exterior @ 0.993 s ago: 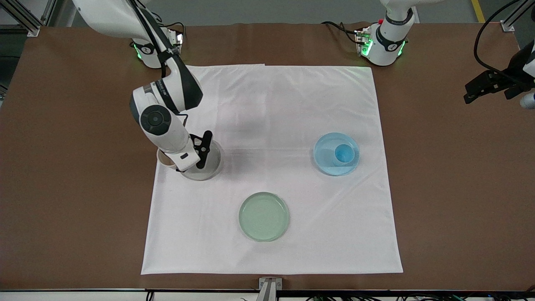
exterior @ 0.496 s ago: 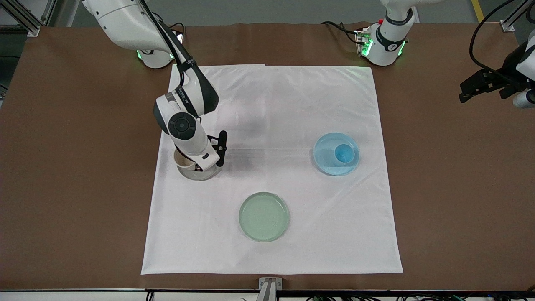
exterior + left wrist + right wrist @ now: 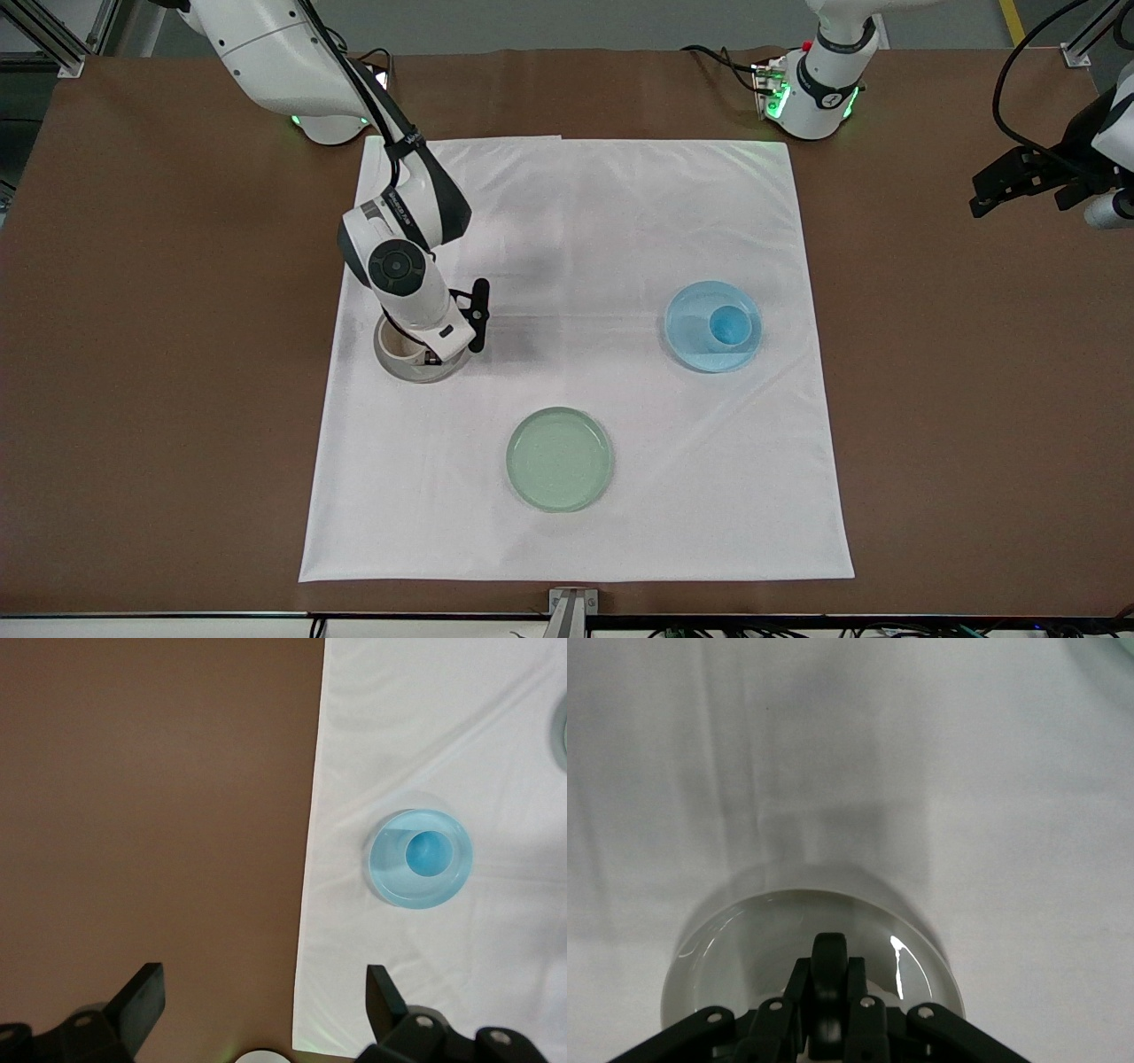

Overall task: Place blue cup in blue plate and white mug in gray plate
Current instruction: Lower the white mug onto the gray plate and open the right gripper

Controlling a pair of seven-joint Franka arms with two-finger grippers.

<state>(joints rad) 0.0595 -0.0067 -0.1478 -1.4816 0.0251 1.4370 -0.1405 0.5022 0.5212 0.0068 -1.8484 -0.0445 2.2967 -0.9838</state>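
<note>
The white mug (image 3: 391, 341) is over the gray plate (image 3: 403, 372), low in it; I cannot tell whether it touches. My right gripper (image 3: 423, 353) is above the plate and shut on the mug's black handle (image 3: 830, 967). The plate's rim shows in the right wrist view (image 3: 735, 935), and most of the mug is hidden there. The blue cup (image 3: 731, 325) stands upright in the blue plate (image 3: 691, 341), toward the left arm's end of the cloth. Both show in the left wrist view, cup (image 3: 429, 853) in plate (image 3: 385, 881). My left gripper (image 3: 992, 190) waits open and empty over the bare brown table (image 3: 263, 997).
A pale green plate (image 3: 559, 459) lies on the white cloth (image 3: 576, 230), nearer to the front camera than the other two plates. The cloth covers the middle of the brown table (image 3: 159, 354). The arm bases stand along the table's edge farthest from the front camera.
My right gripper has carried the white mug from the gray plate's edge to over the plate's middle, toward the left arm's end, and lowered it. The left gripper has shifted slightly.
</note>
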